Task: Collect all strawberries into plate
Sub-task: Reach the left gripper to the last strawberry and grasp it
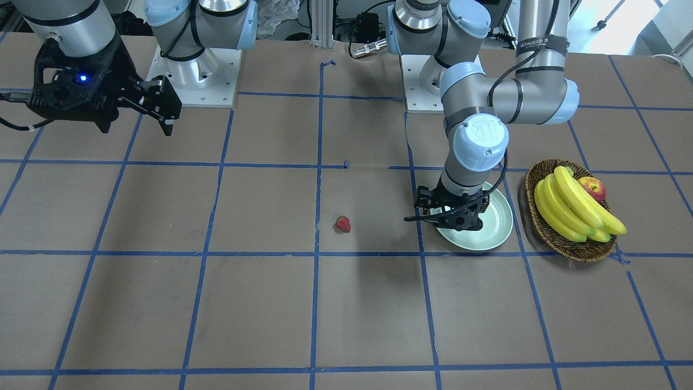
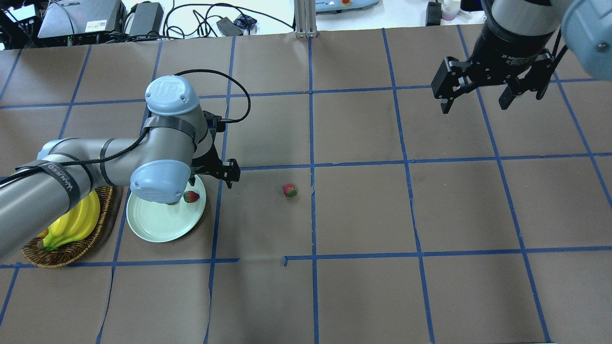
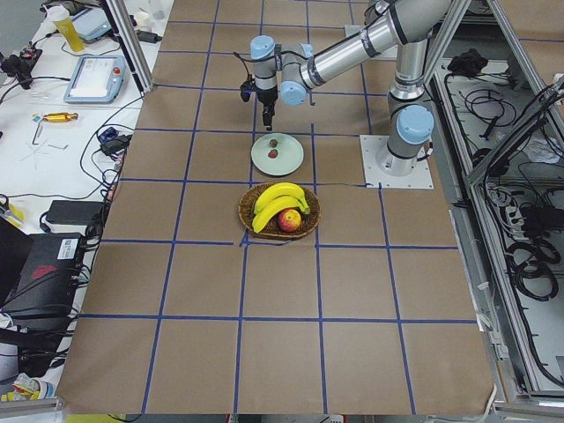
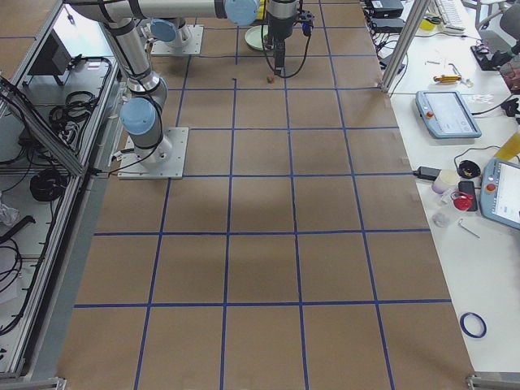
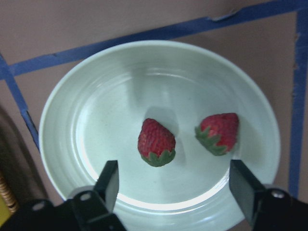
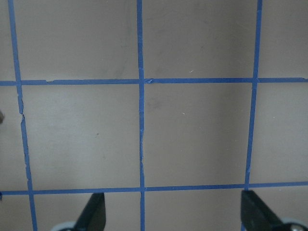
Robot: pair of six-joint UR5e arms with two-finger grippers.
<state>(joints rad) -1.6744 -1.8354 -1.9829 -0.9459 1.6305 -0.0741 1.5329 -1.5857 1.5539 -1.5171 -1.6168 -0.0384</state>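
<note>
The pale mint-green plate [image 1: 495, 235] [image 2: 158, 224] lies on the table on my left side. In the left wrist view the plate [image 5: 57, 120] holds two strawberries, one in the middle [image 5: 156, 142] and one to its right [image 5: 219, 132]. One of them shows in the overhead view [image 2: 191, 196]. A third strawberry [image 1: 342, 223] [image 2: 289, 190] lies on the brown paper, apart from the plate, near the table's middle. My left gripper [image 5: 175, 192] [image 1: 452, 214] hangs open and empty just above the plate. My right gripper [image 2: 474, 102] [image 6: 174, 214] is open and empty, high over bare table far from everything.
A brown wicker basket [image 1: 568, 246] [image 2: 62, 253] with bananas [image 1: 568, 208] and a red-yellow apple [image 1: 593, 188] stands beside the plate, on its outer side. Blue tape lines grid the paper. My left forearm hides part of the plate in the overhead view.
</note>
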